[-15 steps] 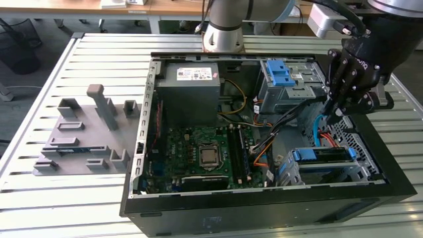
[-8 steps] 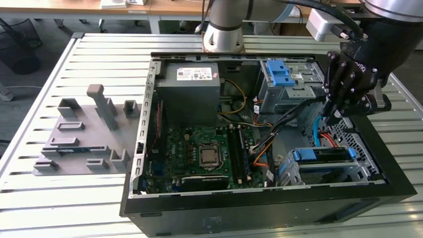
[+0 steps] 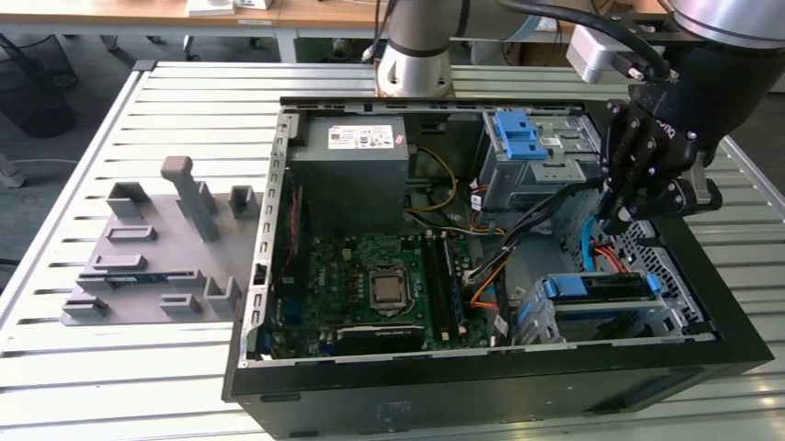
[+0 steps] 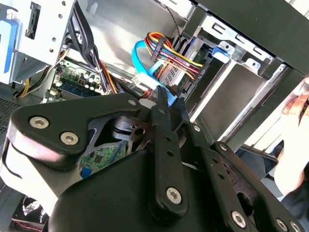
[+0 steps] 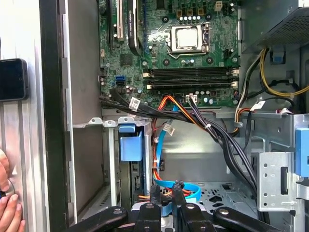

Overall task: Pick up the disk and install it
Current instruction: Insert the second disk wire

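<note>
A slatted metal worktop [image 3: 73,386] carries an open black computer case [image 3: 491,386] in the middle and right of the exterior view, with a grey moulded fixture [image 3: 160,253] lying to its left. Inside the case, the grey power supply [image 3: 356,170] at the upper middle bears a white sticker with small print and a red mark, too fine to read. The disk [image 3: 601,287], blue-framed, sits in the drive bay at the case's lower right corner; in the first wrist view its blue carrier end [image 5: 131,141] stands in the bay beside orange and blue cables. The end effector [image 3: 617,220] hangs at the right of the exterior view, just above that bay, its fingers part open around a blue cable [image 4: 145,63], holding nothing. A person's hand [image 5: 7,208] shows at the lower left of the first wrist view.
</note>
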Motion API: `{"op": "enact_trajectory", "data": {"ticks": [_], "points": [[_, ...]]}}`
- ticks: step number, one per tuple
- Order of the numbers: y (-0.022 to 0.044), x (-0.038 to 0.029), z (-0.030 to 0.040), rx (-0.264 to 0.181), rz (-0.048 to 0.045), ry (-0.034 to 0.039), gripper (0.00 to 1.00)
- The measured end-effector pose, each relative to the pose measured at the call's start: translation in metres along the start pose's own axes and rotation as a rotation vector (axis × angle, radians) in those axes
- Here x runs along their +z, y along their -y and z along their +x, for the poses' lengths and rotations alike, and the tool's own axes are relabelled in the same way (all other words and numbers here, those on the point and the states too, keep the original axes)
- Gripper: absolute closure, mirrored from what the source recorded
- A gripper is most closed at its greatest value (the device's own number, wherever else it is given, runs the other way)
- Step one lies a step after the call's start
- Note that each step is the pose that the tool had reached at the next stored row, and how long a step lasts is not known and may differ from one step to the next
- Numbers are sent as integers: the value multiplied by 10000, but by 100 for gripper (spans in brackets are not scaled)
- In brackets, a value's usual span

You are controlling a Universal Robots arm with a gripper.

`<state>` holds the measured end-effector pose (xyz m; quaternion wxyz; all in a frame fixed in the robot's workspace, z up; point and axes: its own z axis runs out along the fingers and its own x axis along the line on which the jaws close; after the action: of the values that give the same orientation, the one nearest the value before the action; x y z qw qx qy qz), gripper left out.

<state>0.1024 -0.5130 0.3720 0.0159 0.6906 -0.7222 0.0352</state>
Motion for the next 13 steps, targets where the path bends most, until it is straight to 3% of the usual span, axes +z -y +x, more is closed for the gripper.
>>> {"op": "enact_trajectory", "data": {"ticks": [4,6,7,10,11,13], "points": [[6,20,-2,-1,0,0,76],[11,30,-2,1,-3,54,77],[13,35,-3,3,-7,153,84],[15,47,-4,16,-27,585,84],[15,56,-6,17,-27,622,84],[15,71,-5,16,-28,619,84]]}}
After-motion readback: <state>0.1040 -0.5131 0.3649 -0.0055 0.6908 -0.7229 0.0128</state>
